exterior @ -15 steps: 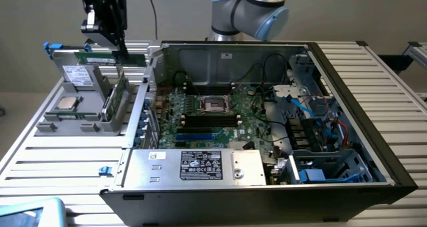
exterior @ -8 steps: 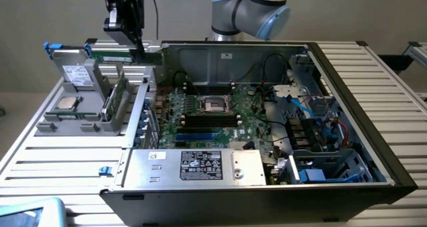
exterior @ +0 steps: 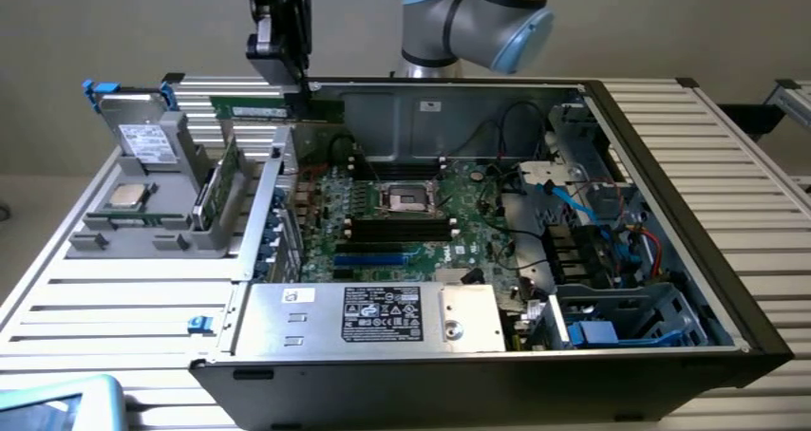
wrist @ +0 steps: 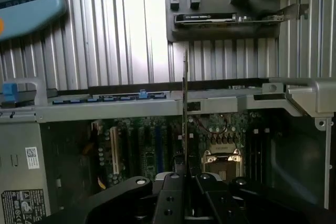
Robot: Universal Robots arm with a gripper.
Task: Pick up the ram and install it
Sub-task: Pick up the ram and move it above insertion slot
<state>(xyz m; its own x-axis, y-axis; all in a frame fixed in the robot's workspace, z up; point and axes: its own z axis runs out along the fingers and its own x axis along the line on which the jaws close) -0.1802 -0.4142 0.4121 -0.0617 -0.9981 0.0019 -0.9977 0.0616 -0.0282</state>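
Arm pose: my arm point(exterior: 488, 13) shows its grey and blue joint at the top middle of the exterior view, behind the rear wall of the open computer case point(exterior: 709, 213). My gripper point(exterior: 304, 91) hangs at the upper left of that view, pointing down over the case's far left corner.

Below me: in the wrist view I look down past my fingers point(wrist: 170, 192) onto the motherboard point(wrist: 152, 150) and the processor socket point(wrist: 220, 158). The case's metal edge rail point(wrist: 157, 98) runs across between them and the slatted table point(wrist: 115, 35).

Around, exterior view: the black memory slots point(exterior: 399, 228) lie just under the processor socket point(exterior: 408, 198), near the middle of the board. They are well apart from me, lower and toward the exterior view's right. A power supply box point(exterior: 367, 312) fills the case's near side. At the exterior view's left a grey holder point(exterior: 140, 236) carries a drive with blue handles point(exterior: 140, 137) and a small silver processor chip point(exterior: 127, 196). A light blue device point(exterior: 51, 402) sits at the lower left corner.

In the way: the case's left wall point(exterior: 273, 203) and its rear corner stand just under the stick I carry.

Hand: pressed together, pinching the ram point(exterior: 254, 109).

The ram: lifted clear of the holder and lying level in my grip at the upper left of the exterior view. In the wrist view it shows edge-on as a thin line point(wrist: 185, 93) running out from between my fingertips.
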